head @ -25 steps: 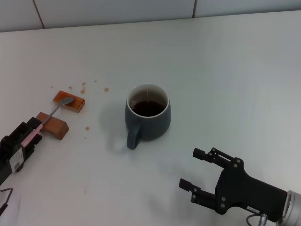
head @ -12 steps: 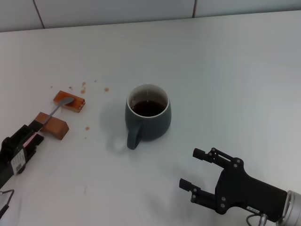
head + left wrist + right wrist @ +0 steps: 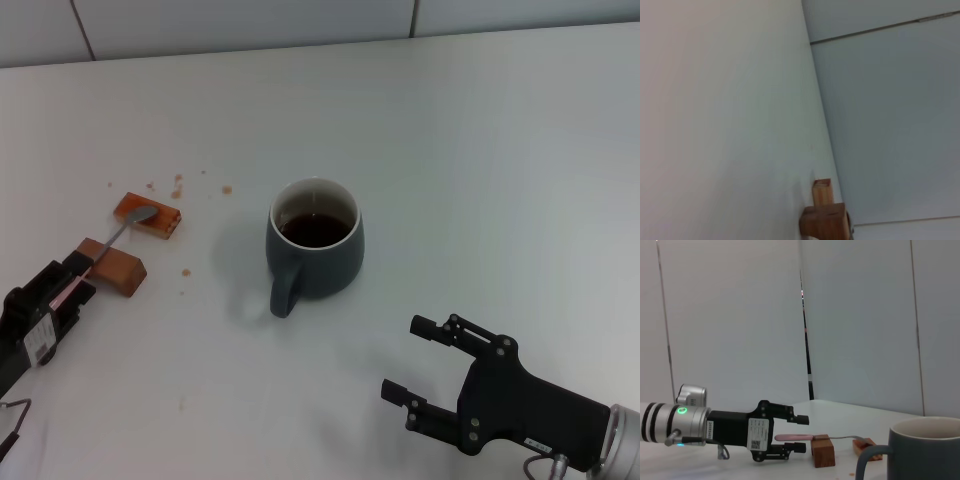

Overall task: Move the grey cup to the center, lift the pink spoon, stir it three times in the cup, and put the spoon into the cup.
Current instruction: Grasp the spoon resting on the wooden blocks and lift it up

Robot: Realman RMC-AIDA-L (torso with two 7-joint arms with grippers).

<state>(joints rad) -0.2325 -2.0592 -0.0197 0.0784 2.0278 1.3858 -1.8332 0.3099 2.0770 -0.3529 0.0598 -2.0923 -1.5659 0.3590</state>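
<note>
The grey cup (image 3: 315, 250) stands mid-table with dark liquid inside, handle toward me; its rim also shows in the right wrist view (image 3: 922, 447). The pink spoon (image 3: 118, 235) lies across two wooden blocks, its silver bowl on the far orange one. Its pink handle (image 3: 792, 437) juts out past the near brown block. My left gripper (image 3: 82, 277) is at the table's left, open, with the handle end between its fingers, untouched; it also shows in the right wrist view (image 3: 802, 434). My right gripper (image 3: 405, 358) is open and empty, near right of the cup.
The orange block (image 3: 148, 215) and the brown block (image 3: 112, 265) sit left of the cup, with small brown crumbs (image 3: 178, 186) scattered behind them. Both blocks show in the left wrist view (image 3: 824, 220). A tiled wall (image 3: 300, 20) runs behind the table.
My left gripper has shifted slightly at the spoon's handle, so less of the pink shows. The cup, spoon, blocks and right arm have not moved.
</note>
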